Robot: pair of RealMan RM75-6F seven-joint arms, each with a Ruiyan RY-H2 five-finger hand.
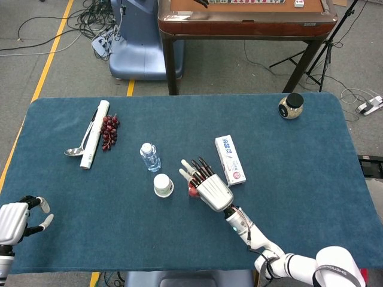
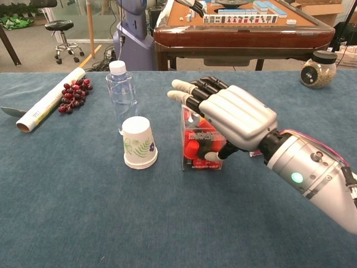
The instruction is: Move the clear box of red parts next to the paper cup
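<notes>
The clear box of red parts point(image 2: 192, 151) stands upright on the blue cloth, a short gap to the right of the upturned paper cup point(image 2: 139, 142). My right hand point(image 2: 234, 114) lies over the box's top with fingers stretched out towards the cup and the thumb at the box's front face. In the head view the hand point(image 1: 206, 185) hides most of the box point(image 1: 192, 190), beside the cup point(image 1: 163, 185). My left hand point(image 1: 15, 220) hovers at the table's near left corner, loosely curved and holding nothing.
A water bottle point(image 2: 121, 95) stands just behind the cup. A white carton point(image 1: 230, 159) lies right of the box. Grapes point(image 1: 109, 131), a paper roll point(image 1: 95, 134) and a spoon point(image 1: 75, 151) sit far left; a jar point(image 1: 291, 106) sits at the far right corner.
</notes>
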